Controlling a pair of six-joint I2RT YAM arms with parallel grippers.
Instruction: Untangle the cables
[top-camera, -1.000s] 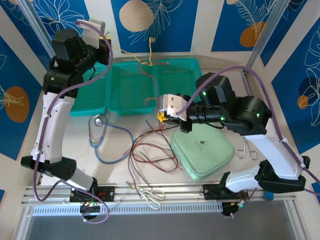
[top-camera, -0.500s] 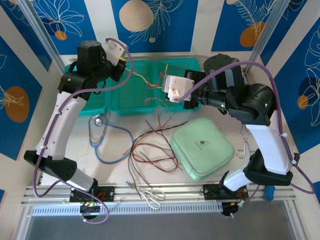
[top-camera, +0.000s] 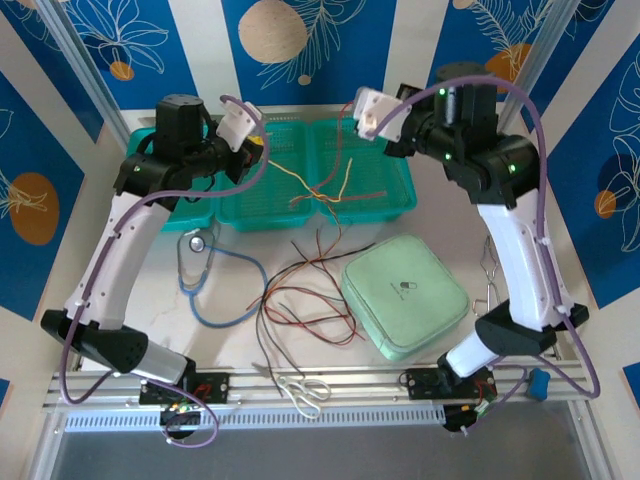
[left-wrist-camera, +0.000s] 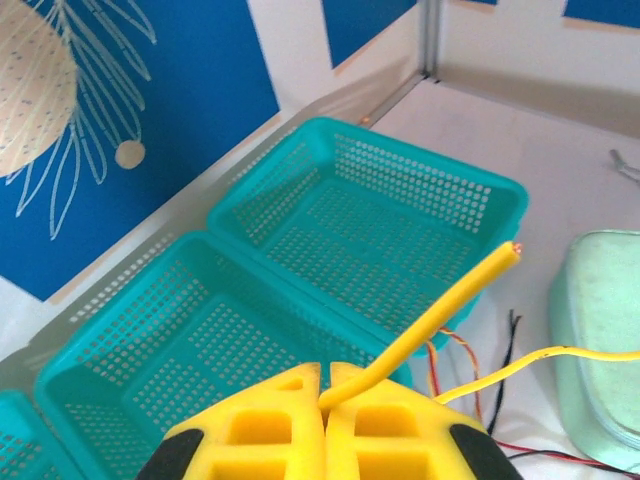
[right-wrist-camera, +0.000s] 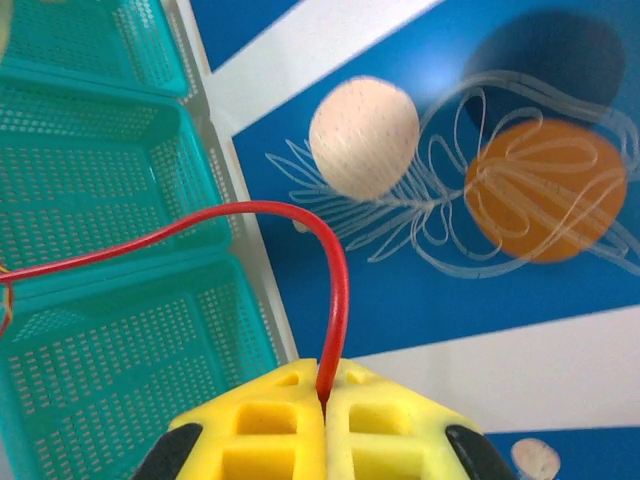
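— How do the arms stand?
— Both reach towards the far edge of the worktop (top-camera: 445, 218), raised over the teal baskets (top-camera: 262, 223). The left hand (left-wrist-camera: 322, 378) is pinched tight on a yellow cable (left-wrist-camera: 432, 318). The right hand (right-wrist-camera: 322, 388), held higher, is clamped on a red cable (right-wrist-camera: 250, 212).
— And the baskets?
— Three in a row along the far edge. Strands hang across the middle and right ones; I cannot tell whether they touch the mesh. The other cables (top-camera: 300, 300) lie tangled mid-worktop beside a green case (top-camera: 405, 300).
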